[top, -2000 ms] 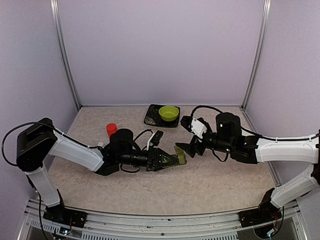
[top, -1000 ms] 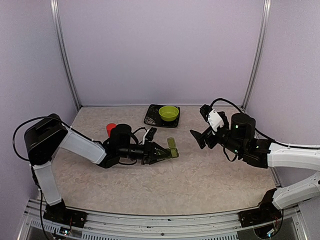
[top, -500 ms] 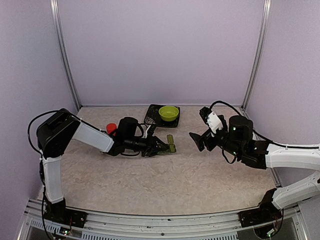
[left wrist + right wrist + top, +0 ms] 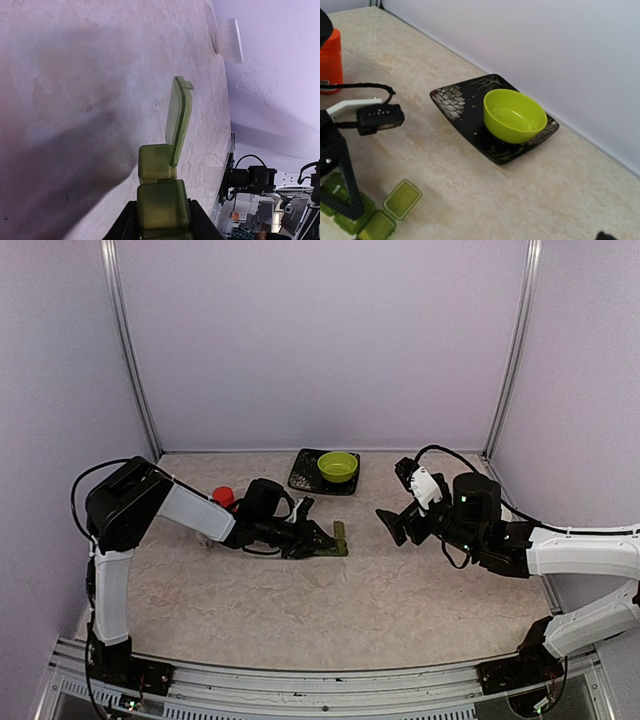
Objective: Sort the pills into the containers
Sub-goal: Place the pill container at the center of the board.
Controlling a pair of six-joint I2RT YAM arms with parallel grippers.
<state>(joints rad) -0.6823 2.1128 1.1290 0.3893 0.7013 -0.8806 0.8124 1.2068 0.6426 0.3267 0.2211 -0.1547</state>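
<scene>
Containers: green row (image 4: 336,538), low on the tabletop (image 4: 400,600) in front of the tray (image 4: 451,96).
Lid: end lid (image 4: 178,119) hinged open; the next compartment is closed.
Contents: no pills discernible in the row.
Left hand (image 4: 312,538): clamped tight on the row's near end.
Right hand (image 4: 390,524): spread fully, holding nothing, well apart to the right.
Change: the row has been carried back toward the tray and the right hand has backed off.
Meaning: lid opening appears done; filling is not yet begun.
Bowl (image 4: 514,116): on the tray, appears empty.

Just out past my left gripper (image 4: 319,540), a lime-green bowl (image 4: 338,466) sits on a black patterned plate (image 4: 302,478). Back behind that gripper, on its wrist side, stands an orange bottle (image 4: 224,497).
</scene>
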